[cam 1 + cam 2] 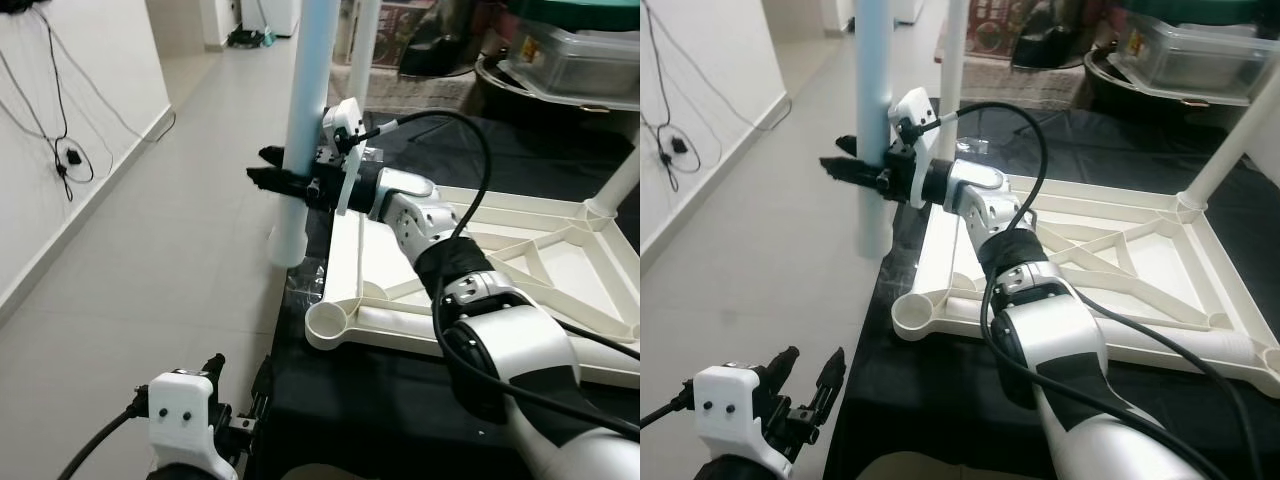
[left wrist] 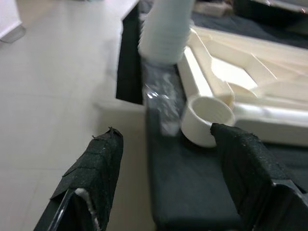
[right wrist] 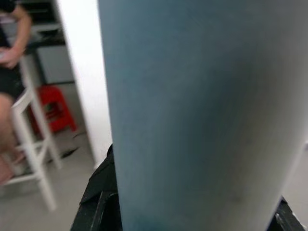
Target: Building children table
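My right gripper (image 1: 266, 167) is shut on a white table leg (image 1: 305, 100), holding it upright just past the left edge of the black-covered table (image 1: 400, 400). In the right wrist view the leg (image 3: 202, 106) sits between the black fingers. The cream tabletop (image 1: 480, 270) lies upside down on the table, with an open round socket (image 1: 330, 322) at its near left corner. The leg's ribbed lower end (image 2: 166, 33) hangs beyond that socket (image 2: 207, 120). Another leg (image 1: 615, 190) stands in the far right corner. My left gripper (image 1: 810, 365) is open and low, beside the table's near left edge.
Tiled floor (image 1: 150, 260) stretches to the left, with a white wall and dangling cables (image 1: 65, 155). A clear plastic box (image 1: 570, 55) and dark clutter stand behind the table. A second white post (image 1: 362, 50) rises at the back. A person (image 3: 9, 57) sits near a red stool (image 3: 53, 108).
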Robot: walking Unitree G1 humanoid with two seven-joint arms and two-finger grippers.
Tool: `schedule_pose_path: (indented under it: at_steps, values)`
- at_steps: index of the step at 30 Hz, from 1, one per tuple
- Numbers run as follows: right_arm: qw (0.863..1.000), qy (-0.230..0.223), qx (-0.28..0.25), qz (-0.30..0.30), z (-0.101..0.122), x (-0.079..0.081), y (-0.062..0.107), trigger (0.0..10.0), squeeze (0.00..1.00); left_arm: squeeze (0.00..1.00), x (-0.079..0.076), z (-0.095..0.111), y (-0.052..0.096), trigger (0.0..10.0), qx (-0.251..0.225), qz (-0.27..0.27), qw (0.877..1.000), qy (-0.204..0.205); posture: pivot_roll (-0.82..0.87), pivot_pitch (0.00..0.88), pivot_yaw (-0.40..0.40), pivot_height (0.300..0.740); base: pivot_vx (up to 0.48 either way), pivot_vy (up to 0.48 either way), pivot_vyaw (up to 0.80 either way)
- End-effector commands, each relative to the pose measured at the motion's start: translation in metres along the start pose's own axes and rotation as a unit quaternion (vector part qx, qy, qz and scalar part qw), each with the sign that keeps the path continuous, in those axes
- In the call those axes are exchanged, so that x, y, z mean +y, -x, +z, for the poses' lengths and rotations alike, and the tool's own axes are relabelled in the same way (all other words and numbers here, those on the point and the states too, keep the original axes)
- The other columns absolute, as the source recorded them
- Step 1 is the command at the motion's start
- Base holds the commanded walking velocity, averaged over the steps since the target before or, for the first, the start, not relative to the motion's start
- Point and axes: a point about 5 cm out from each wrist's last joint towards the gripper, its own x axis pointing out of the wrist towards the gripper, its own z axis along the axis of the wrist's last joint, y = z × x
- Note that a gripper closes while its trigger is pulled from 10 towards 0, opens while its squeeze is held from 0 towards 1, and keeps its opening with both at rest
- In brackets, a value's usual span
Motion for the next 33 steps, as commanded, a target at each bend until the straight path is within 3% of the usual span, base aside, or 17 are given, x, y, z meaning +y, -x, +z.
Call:
schedule_pose_path:
  at_steps: [1,4,5,7,8,11,13,19,24,33]
  values:
    - [0.999,0.011,0.011,0.038,0.003,0.001,0.005,10.0,0.00,0.00,-0.004,0.001,0.005,10.0,0.002,-0.006,1.000,-0.008,0.08,0.217,-0.086,0.740,0.000,0.000,0.00]
    - [0.999,0.011,0.011,0.042,0.003,0.001,0.007,10.0,0.00,0.00,-0.005,0.001,0.007,10.0,0.004,-0.006,1.000,-0.009,0.09,0.227,-0.087,0.740,0.000,0.000,0.00]
    - [0.999,-0.007,-0.001,0.046,0.006,-0.003,0.021,10.0,0.00,0.00,-0.003,0.002,0.011,10.0,0.008,0.000,1.000,-0.012,0.09,0.246,-0.076,0.740,0.000,0.000,0.00]
    - [0.999,-0.007,-0.001,0.046,0.006,-0.003,0.021,10.0,0.00,0.00,-0.003,0.002,0.011,10.0,0.008,0.000,1.000,-0.012,0.09,0.246,-0.076,0.740,0.000,0.000,0.00]
    - [0.998,-0.014,-0.011,0.053,0.008,-0.004,0.031,10.0,0.00,0.00,-0.003,0.002,0.013,10.0,0.010,0.002,1.000,-0.014,0.09,0.246,-0.073,0.740,0.000,0.000,0.00]
    - [0.998,-0.014,-0.011,0.053,0.008,-0.004,0.031,10.0,0.00,0.00,-0.003,0.002,0.013,10.0,0.010,0.002,1.000,-0.014,0.09,0.246,-0.073,0.740,0.000,0.000,0.00]
    - [0.997,-0.017,-0.029,0.072,0.015,-0.006,0.049,10.0,0.00,0.00,-0.002,0.001,0.014,10.0,0.014,0.002,1.000,-0.016,0.08,0.249,-0.059,0.740,0.000,0.000,0.00]
    - [0.995,-0.014,-0.037,0.088,0.018,-0.005,0.059,10.0,0.00,0.00,-0.002,0.000,0.013,10.0,0.015,-0.002,1.000,-0.017,0.08,0.245,-0.052,0.740,0.000,0.000,0.00]
    - [0.992,0.005,0.036,0.124,-0.002,0.004,0.058,10.0,0.00,0.00,-0.003,-0.002,0.012,10.0,0.018,-0.005,1.000,-0.021,0.08,0.239,-0.044,0.740,0.000,0.000,0.00]
    - [0.989,0.003,0.030,0.142,-0.006,0.008,0.047,10.0,0.00,0.00,-0.002,-0.002,0.012,10.0,0.018,-0.003,1.000,-0.023,0.08,0.240,-0.046,0.740,0.000,0.000,0.00]
